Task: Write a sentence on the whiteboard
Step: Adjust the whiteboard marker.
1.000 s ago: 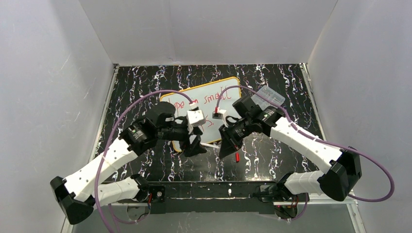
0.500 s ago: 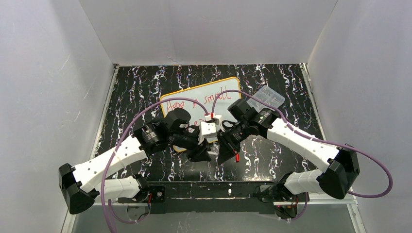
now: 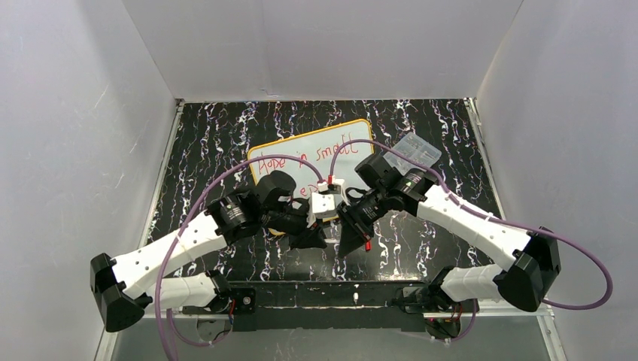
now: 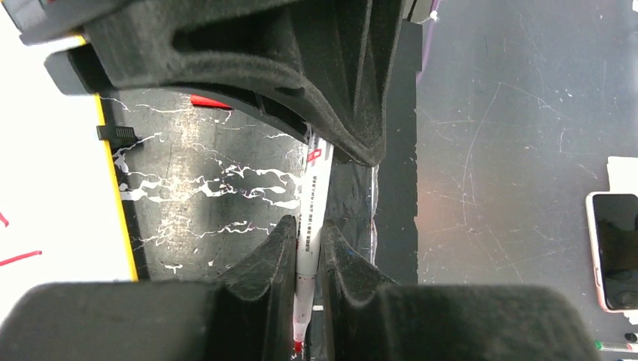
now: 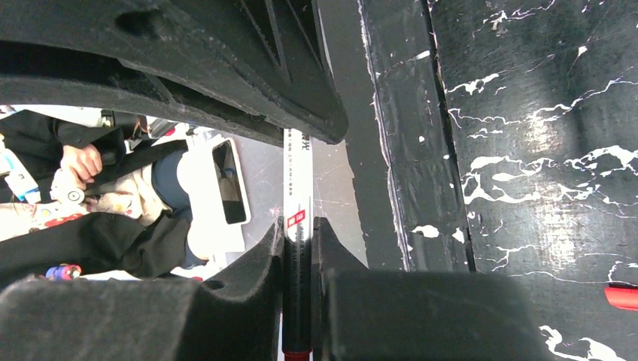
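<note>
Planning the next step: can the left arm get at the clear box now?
Probably not: the right arm lies across the way to the clear box, and the left pincer is shut on the marker that the right pincer also holds.

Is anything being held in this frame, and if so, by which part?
The marker is clamped by both claws at once: the left claw on its white barrel near one red end, the right claw near the other end.
</note>
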Controlling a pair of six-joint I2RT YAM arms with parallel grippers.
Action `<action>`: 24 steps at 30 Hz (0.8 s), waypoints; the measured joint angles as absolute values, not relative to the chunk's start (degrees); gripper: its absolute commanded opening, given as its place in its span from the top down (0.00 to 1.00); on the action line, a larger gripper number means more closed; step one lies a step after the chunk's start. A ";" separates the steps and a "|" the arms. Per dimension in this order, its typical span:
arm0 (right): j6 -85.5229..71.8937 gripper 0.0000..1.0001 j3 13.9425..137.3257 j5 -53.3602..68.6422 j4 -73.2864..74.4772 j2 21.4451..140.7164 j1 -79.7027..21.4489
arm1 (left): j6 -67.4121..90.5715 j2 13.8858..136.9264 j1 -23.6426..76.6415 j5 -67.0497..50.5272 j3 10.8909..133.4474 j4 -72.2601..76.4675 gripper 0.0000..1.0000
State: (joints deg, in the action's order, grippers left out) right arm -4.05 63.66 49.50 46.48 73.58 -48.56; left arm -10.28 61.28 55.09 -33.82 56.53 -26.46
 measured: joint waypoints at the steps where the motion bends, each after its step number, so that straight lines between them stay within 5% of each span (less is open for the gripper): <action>1: -4.21 0.58 63.66 49.21 46.28 73.28 -48.53 | -9.98 60.99 55.11 -33.78 56.25 -26.00 1.00; 5: -7.44 0.32 61.73 46.72 40.58 69.65 -46.41 | -5.61 57.08 55.27 -31.38 51.66 -23.53 1.00; 11: -17.21 0.23 52.10 46.30 26.28 61.14 -41.78 | 3.75 53.25 55.24 -27.35 45.36 -16.82 1.00; 16: -25.93 0.24 45.32 47.29 14.48 59.16 -41.36 | 10.17 53.15 55.24 -25.54 42.96 -10.02 1.00; 24: -37.34 0.50 39.46 48.49 -0.03 58.41 -41.36 | 15.05 53.15 55.24 -24.75 42.26 -3.66 1.00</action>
State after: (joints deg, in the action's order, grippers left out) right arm -37.34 39.46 48.49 -0.03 58.41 -41.36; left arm 15.05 53.15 55.24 -24.75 42.26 -3.66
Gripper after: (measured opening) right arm 0.581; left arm 0.121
